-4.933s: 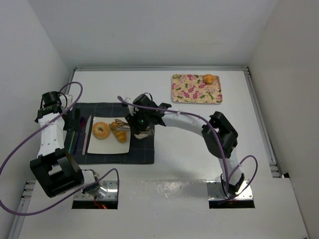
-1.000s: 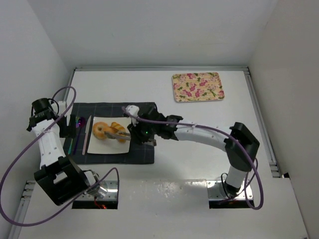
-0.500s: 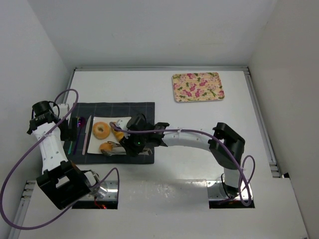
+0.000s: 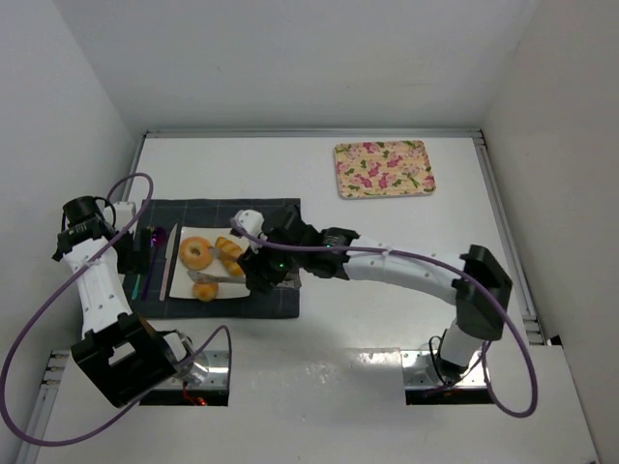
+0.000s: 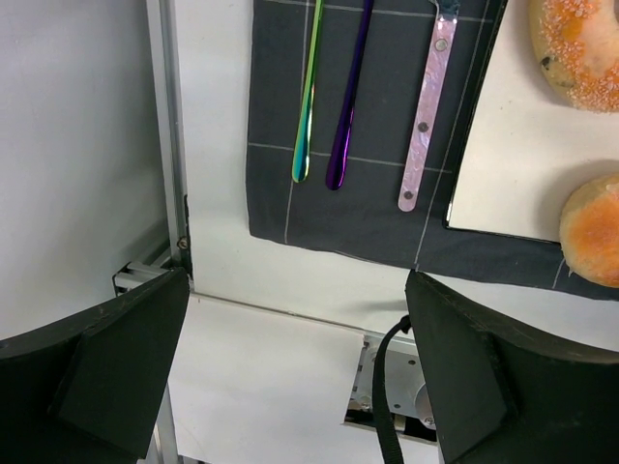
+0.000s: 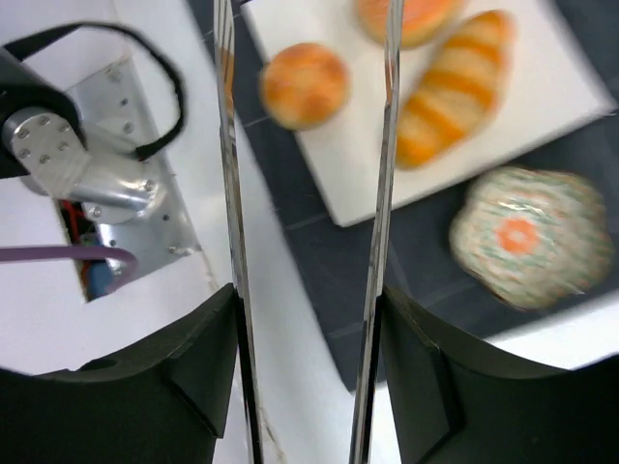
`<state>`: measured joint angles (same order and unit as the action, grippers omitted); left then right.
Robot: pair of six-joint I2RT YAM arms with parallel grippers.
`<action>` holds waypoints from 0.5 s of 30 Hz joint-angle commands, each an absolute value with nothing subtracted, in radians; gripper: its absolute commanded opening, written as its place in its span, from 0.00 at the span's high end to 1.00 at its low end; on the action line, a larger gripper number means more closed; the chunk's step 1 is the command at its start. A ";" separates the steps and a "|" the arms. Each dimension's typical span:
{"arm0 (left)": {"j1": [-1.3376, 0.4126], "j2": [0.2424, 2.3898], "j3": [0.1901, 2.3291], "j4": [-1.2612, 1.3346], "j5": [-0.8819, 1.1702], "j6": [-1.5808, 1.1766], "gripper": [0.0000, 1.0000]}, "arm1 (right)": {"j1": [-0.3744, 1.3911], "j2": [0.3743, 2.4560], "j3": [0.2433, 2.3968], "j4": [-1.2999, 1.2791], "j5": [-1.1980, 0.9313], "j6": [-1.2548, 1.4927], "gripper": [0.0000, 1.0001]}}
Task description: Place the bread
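Observation:
The bagel (image 4: 196,253), the ridged croissant roll (image 4: 230,256) and the round bun (image 4: 204,289) lie on a white plate (image 4: 184,285) on a dark placemat. My right gripper (image 4: 263,271) holds metal tongs (image 4: 222,277). The tongs' arms are spread and their tips are by the bun, holding nothing. The right wrist view shows the tongs (image 6: 227,193), bun (image 6: 305,85), croissant roll (image 6: 455,87) and part of the bagel (image 6: 406,14). My left gripper (image 4: 131,249) is open and empty, above the cutlery at the placemat's left end.
A small floral dish (image 6: 522,237) sits on the placemat right of the plate. A floral tray (image 4: 383,169) lies at the back right. Three pieces of cutlery (image 5: 348,97) lie on the placemat's left part. A metal rail (image 5: 169,135) runs along the table's left edge.
The bun has gone from the floral tray onto the plate's near part. The tongs have opened off it, and my right arm has risen. The left arm is still.

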<state>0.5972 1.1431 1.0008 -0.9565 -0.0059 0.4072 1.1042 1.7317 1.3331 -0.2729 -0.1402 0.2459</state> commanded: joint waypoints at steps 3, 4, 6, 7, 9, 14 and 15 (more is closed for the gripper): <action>0.609 1.112 1.000 -0.962 0.012 0.413 0.00 | 1.013 1.484 1.240 -0.287 0.103 0.236 0.44; 0.609 1.112 0.990 -0.962 0.012 0.413 0.00 | 0.938 1.459 1.200 -0.319 0.139 0.239 0.44; 0.609 1.112 0.989 -0.953 0.012 0.413 0.00 | 0.875 1.372 1.110 -0.398 0.228 0.277 0.44; 0.609 1.112 0.979 -0.953 0.012 0.413 0.00 | 0.754 1.350 1.083 -0.423 0.245 0.291 0.44; 0.609 1.121 0.979 -0.940 0.012 0.413 0.00 | 0.622 1.263 0.958 -0.455 0.268 0.333 0.44; 0.609 1.121 0.946 -0.911 0.000 0.413 0.00 | 0.286 1.137 0.686 -0.436 0.253 0.367 0.45; 0.609 1.130 0.936 -0.911 0.000 0.413 0.00 | 0.264 1.132 0.664 -0.411 0.246 0.365 0.45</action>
<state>0.5972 1.1362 0.9512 -0.9360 -0.0040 0.4076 0.3439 1.1725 0.7395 -0.4038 0.2298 0.3302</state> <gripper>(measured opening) 0.997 0.555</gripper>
